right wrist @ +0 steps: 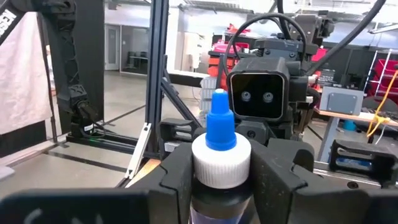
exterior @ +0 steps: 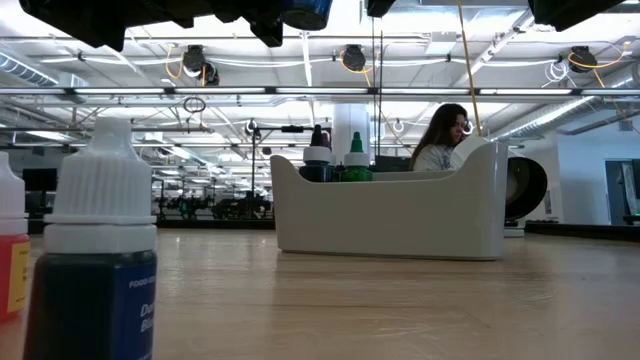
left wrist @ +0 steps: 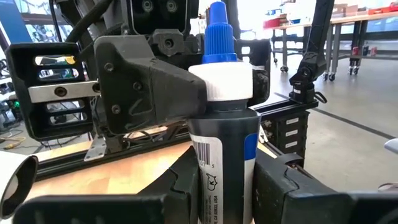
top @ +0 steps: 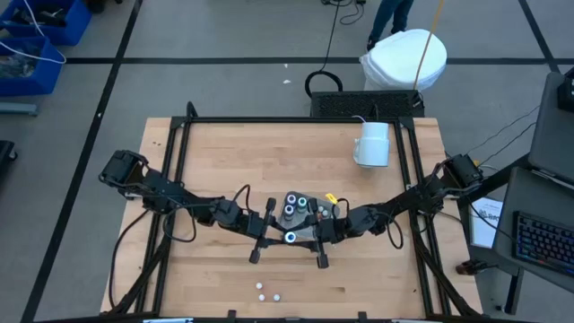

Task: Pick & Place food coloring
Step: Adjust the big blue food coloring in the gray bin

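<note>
Bottle [left wrist: 224, 143] with blue nozzle gripped low by left gripper [left wrist: 227, 186], right gripper [right wrist: 221, 180] closing around cap; best kept upright, released left only once right holds firm.

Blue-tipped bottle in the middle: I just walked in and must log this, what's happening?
Both arms meet above the table on one blue-tipped dropper bottle. The left gripper clamps its dark body, while the right gripper has its fingers either side of the white cap, so it looks like a handover. Three small bottles stand loose near the front edge.
</note>
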Action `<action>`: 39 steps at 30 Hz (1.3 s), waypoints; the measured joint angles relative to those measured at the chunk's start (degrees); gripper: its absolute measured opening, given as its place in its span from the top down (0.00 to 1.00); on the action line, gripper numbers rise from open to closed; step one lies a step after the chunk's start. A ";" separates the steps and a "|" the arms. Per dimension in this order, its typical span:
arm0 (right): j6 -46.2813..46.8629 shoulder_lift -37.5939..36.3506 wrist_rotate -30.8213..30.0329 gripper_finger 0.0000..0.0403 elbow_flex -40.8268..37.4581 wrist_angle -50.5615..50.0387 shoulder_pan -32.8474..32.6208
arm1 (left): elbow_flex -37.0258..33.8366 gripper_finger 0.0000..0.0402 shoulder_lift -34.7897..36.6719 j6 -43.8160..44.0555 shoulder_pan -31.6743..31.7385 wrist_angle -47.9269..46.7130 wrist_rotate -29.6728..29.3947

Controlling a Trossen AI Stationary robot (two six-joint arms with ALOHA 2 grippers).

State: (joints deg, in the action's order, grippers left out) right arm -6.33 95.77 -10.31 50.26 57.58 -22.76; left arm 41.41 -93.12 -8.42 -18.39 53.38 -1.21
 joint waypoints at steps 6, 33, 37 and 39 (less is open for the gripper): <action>0.79 0.00 -0.17 0.72 0.00 -0.30 0.00 | 0.00 0.66 0.00 1.16 0.00 -0.80 -0.26; 5.21 0.07 0.09 0.72 0.04 -7.95 -0.24 | 0.04 0.09 11.11 -0.01 -4.17 -6.99 -1.57; 5.68 0.07 -0.17 0.72 0.04 -9.69 -0.89 | 0.04 0.17 22.17 -0.02 -9.12 -26.25 -7.00; 5.68 0.01 -0.82 0.72 0.04 -10.78 -1.28 | 0.04 0.25 28.32 1.40 -12.78 -35.28 -16.50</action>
State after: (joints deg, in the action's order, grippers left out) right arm -0.64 95.78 -11.12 50.30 46.80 -24.04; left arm 41.45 -64.81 -7.02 -31.17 18.10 -17.71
